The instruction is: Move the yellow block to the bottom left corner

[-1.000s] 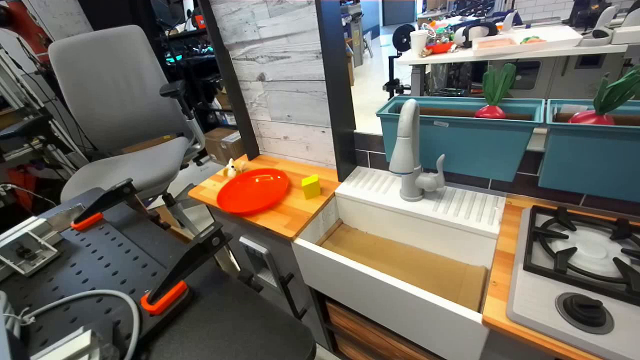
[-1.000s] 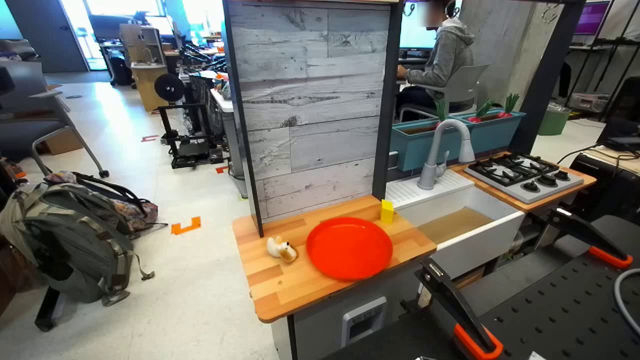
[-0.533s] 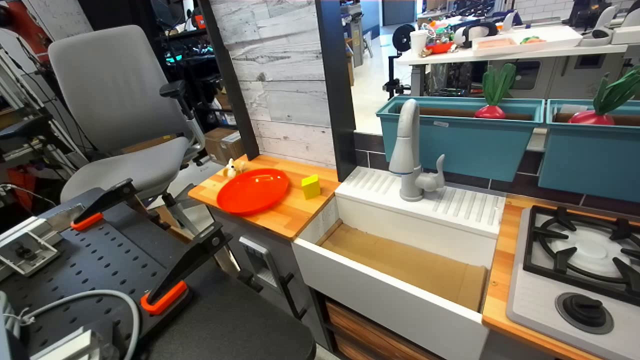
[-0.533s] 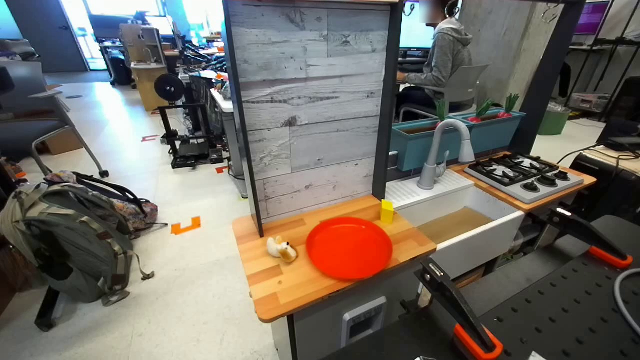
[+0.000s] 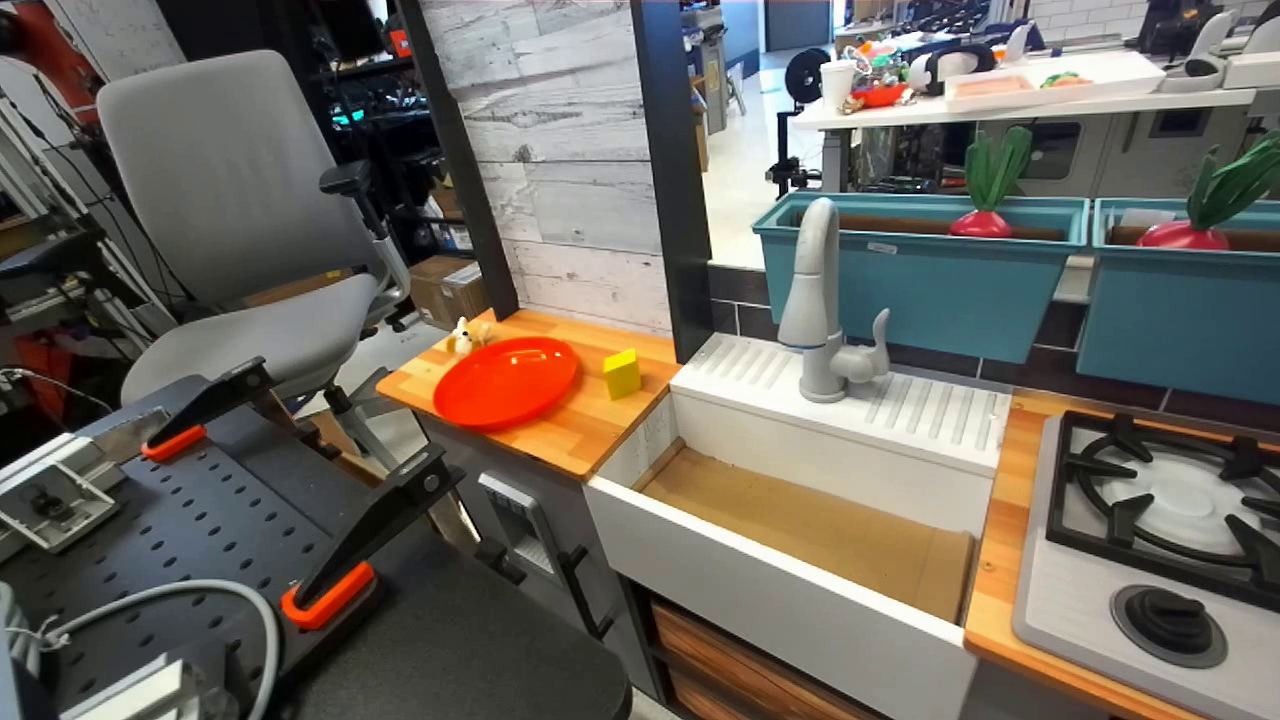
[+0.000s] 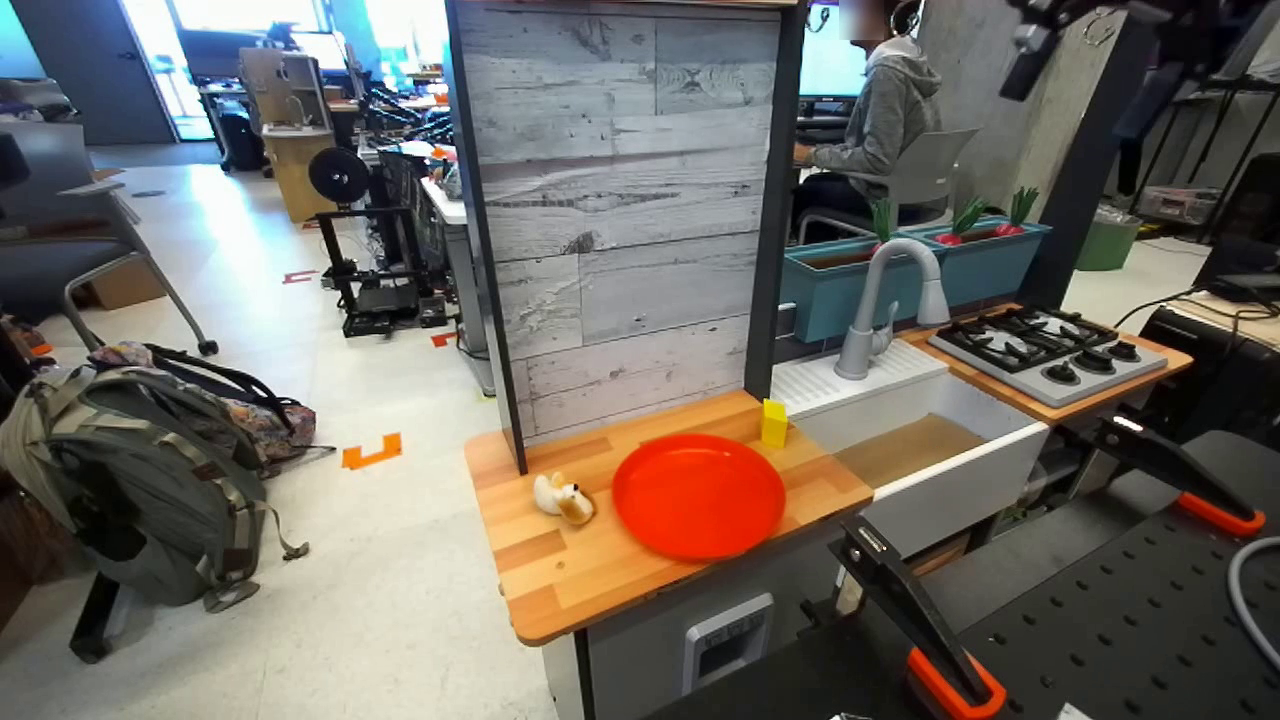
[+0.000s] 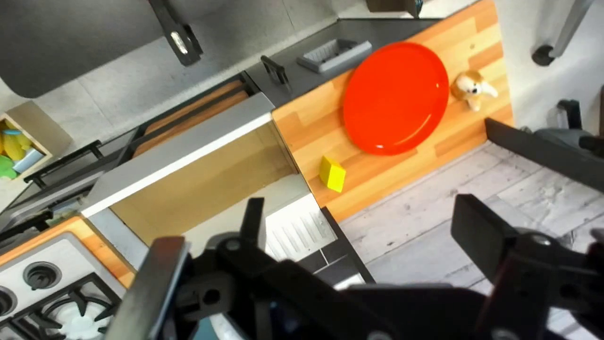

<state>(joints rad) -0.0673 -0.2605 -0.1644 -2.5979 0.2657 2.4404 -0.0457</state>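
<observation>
In an exterior view, can see the yellow block resting on the tan wooden countertop, between the flat orange-red plate and the white sink, apart from each. Can also see a small white and tan toy animal just beyond the plate, a grey faucet on the ribbed ledge behind the sink, a sheet of cardboard across the sink's floor and, farther right, a grey stove top with 1 burner and 1 knob showing. In an exterior view, can spot the dark gripper high at the upper right, partly cut off by the frame edge, with 2 fingers spread apart. Can find the yellow block there near the back of the countertop, at the sink end, past the plate and well apart from the bottom left corner, diagonally across the wood. Can place the toy animal to the left of the plate, with a strip of wood showing between. In the wrist view, can look down past the same 2 fingers, wide apart, toward the yellow block on the countertop, well clear of the gripper and near the plate's rim without touching. Can make out, at the far left, a pale wooden box holding yellow and green items.
</observation>
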